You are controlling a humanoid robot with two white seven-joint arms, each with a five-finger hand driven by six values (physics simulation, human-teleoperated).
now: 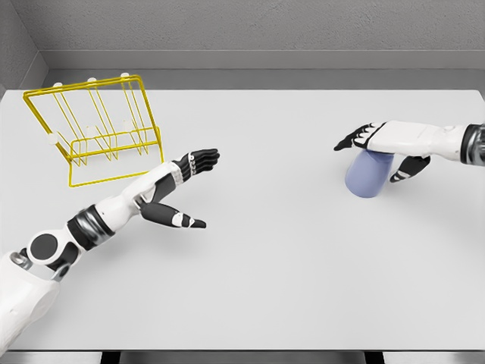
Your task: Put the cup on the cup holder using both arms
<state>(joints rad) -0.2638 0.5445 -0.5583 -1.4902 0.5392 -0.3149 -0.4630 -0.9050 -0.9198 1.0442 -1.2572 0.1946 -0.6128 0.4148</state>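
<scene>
Cup under right hand, far from holder.

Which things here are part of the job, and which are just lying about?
Job:
- cup, blue, on the table's right side, under the right hand
- cup holder, yellow wire rack, far left
- left hand, fingers spread, holding nothing, in front of the rack

Lying about:
- nothing loose; only the table under it all

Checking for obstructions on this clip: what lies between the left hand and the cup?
Nothing: in the head view, only bare table separates the left hand from the cup, which sits under the right hand.
</scene>
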